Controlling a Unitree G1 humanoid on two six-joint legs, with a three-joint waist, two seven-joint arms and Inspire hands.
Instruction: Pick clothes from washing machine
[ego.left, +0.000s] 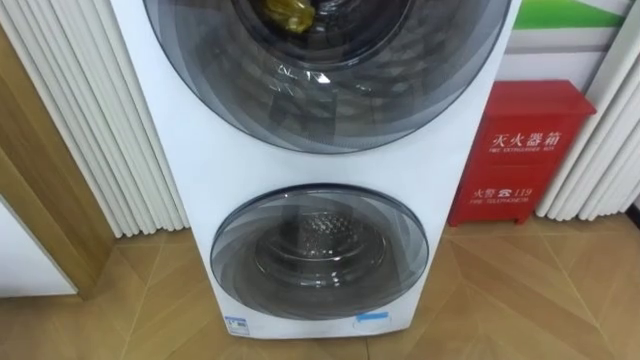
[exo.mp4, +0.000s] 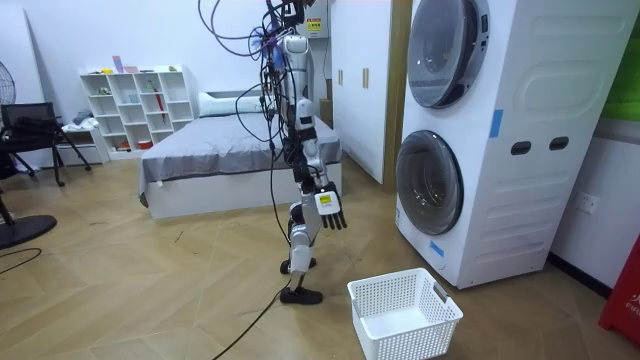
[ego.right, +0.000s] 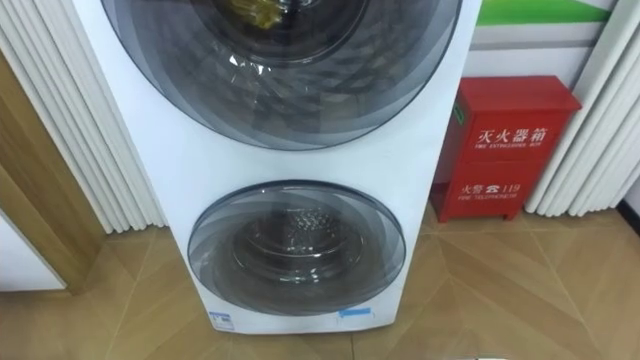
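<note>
A white stacked washing machine (ego.left: 200, 150) stands right before me, with two round dark-glass doors. The upper door (ego.left: 325, 60) is closed, and a yellow cloth (ego.left: 288, 12) shows behind its glass. The lower door (ego.left: 320, 250) is closed too, with a bare metal drum behind it. In the room view I stand about a step from the machine (exo.mp4: 520, 140), facing it. My right hand (exo.mp4: 330, 208) hangs at my side with its fingers straight, holding nothing.
A white plastic laundry basket (exo.mp4: 405, 312) sits on the wooden floor between me and the machine. A red fire-equipment box (ego.left: 520, 150) stands right of the machine. White ribbed panels (ego.left: 90, 120) flank both sides. A bed (exo.mp4: 220, 160) lies behind me.
</note>
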